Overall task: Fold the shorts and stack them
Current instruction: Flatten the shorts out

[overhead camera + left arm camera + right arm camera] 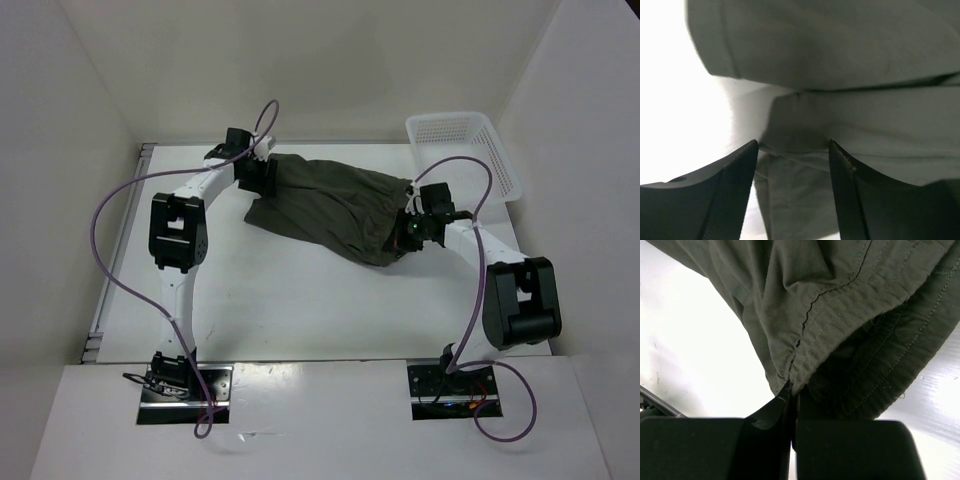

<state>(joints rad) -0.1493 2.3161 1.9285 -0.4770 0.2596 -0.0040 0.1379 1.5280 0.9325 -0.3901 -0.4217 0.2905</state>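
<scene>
Shorts [330, 205]: rumpled olive woven cloth

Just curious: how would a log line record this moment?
shorts: lying across table | left gripper: open at shorts | right gripper: shut on waistband

White table [300, 310] — plain white walls [300, 60] all round, evenly lit.

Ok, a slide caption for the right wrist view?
Right gripper shut on a ribbed edge of the olive shorts over the white table.
</scene>
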